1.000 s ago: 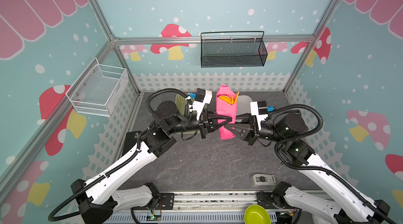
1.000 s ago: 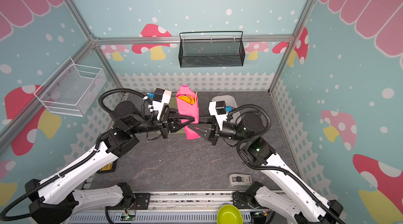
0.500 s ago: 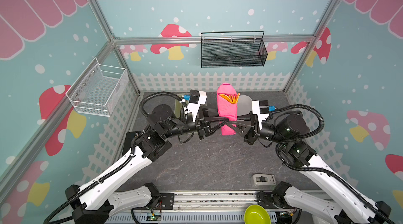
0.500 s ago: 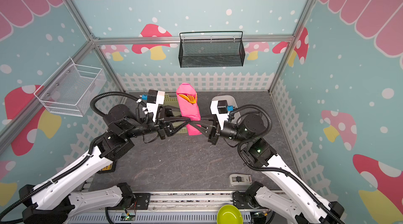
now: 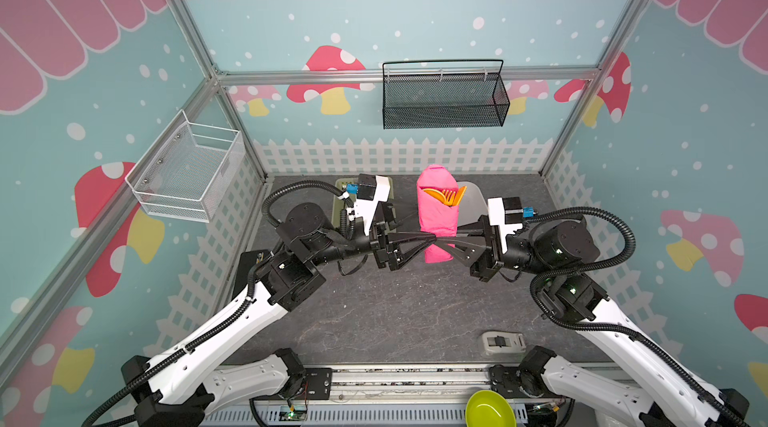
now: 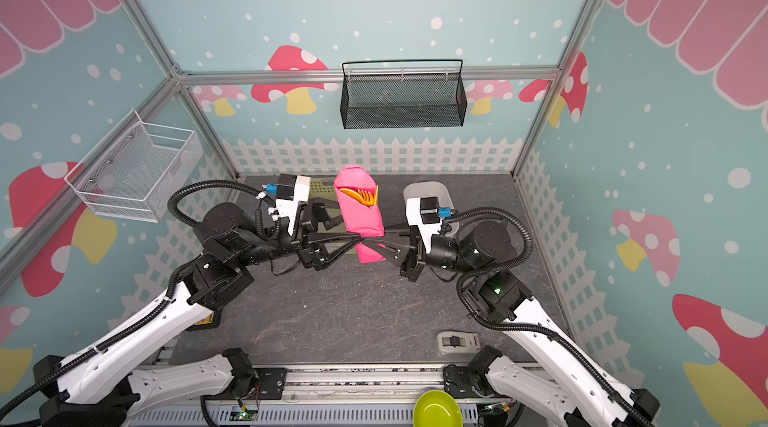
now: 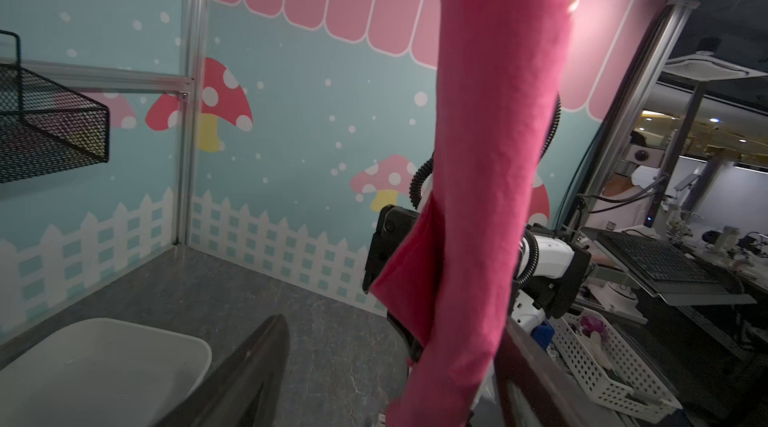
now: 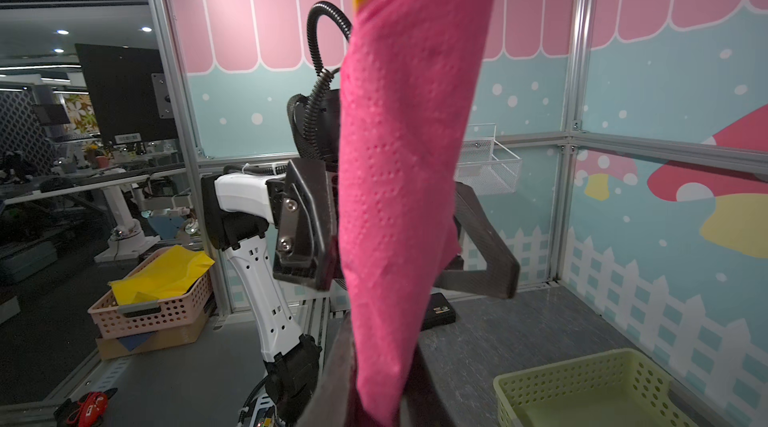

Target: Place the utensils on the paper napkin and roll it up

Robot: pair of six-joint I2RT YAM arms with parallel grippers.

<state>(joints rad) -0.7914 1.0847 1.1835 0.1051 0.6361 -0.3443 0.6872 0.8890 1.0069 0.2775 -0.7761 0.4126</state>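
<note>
Grey marbled tabletop [image 5: 386, 312] lies beneath both arms, walled in by teal mushroom-print panels [image 5: 415, 30]. Above its far middle the right gripper [image 5: 444, 240] has its jaws pressed together on the lower part of the paper napkin [image 5: 436, 213]. The napkin is rolled into a magenta tube and held upright, clear of the surface. The left gripper [image 5: 417, 230] faces it from the opposite side with jaws spread wide. In the right wrist view its fingers [image 8: 490, 246] flank the roll, one on each side. The utensils [image 5: 445, 195] sit inside the roll, their orange heads, a spoon bowl and fork tines, poking out of its open top. Just behind the roll lies a pale grey tray [image 5: 473, 206], and a pale green perforated basket [image 8: 582, 387] rests on the table beyond the left arm's wrist. A black mesh basket [image 5: 442, 98] hangs on the back wall and a white wire basket [image 5: 187, 171] on the left wall.
</note>
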